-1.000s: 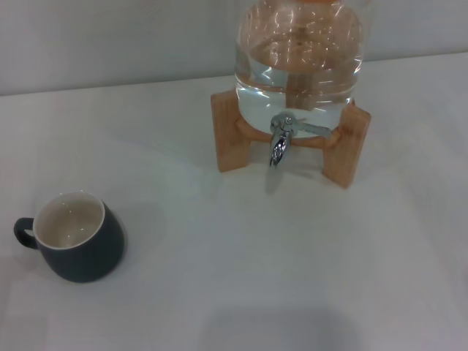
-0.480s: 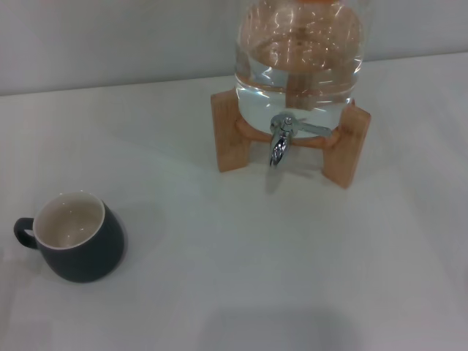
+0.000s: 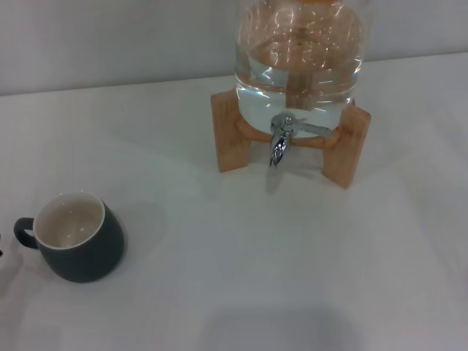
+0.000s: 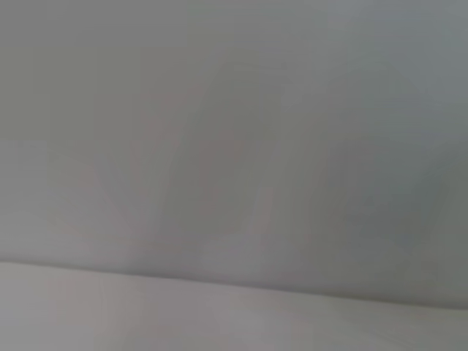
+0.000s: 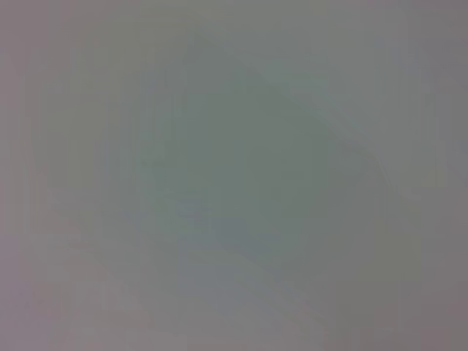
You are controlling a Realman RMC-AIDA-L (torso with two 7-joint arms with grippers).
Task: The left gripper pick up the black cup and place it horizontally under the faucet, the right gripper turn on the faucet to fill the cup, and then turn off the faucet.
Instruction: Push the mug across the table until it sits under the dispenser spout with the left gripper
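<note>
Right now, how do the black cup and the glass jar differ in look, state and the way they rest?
The black cup is opaque and dark with a cream inside; the glass jar is clear. The cup looks empty, the jar holds water. The cup sits directly on the white table; the jar rests on a wooden stand. Both stand upright.

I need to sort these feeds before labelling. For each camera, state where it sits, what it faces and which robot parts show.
Head view: on the robot's head, looking forward and down at the black cup, the faucet and the table; no arm clearly shows.
Left wrist view: on the left wrist, facing a blank pale surface; no fingers.
Right wrist view: on the right wrist, facing featureless grey; no fingers.
Shared: no object appears in two views.
</note>
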